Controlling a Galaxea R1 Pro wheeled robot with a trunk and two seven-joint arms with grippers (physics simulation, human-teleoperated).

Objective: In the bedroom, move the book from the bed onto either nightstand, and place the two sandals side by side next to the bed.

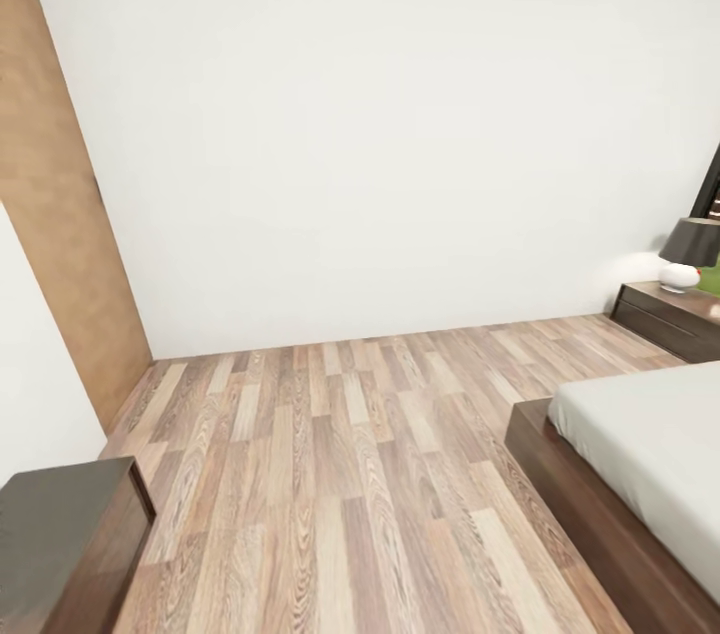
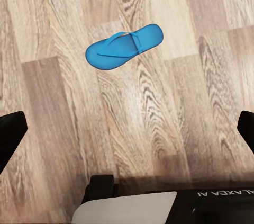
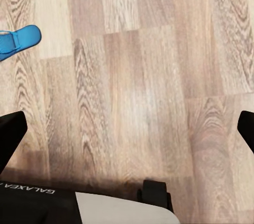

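A blue flip-flop sandal (image 2: 124,47) lies flat on the wood-plank floor, some way below my left gripper (image 2: 127,134). That gripper is open, its dark fingertips (image 2: 10,135) spread far apart, with only floor between them. One end of the same blue sandal (image 3: 18,41) shows beside my right gripper (image 3: 127,134), which is also open and holds nothing. In the head view the bed (image 1: 640,459), with its pale mattress and dark brown frame, stands at the right. A brown nightstand (image 1: 665,319) sits beyond it. The book is out of view.
A black-shaded lamp (image 1: 692,254) stands on the nightstand. A dark-topped wooden cabinet (image 1: 60,539) is at the lower left, with a brown door panel (image 1: 55,204) on the left wall. Open plank floor (image 1: 340,474) stretches between cabinet and bed up to the white wall.
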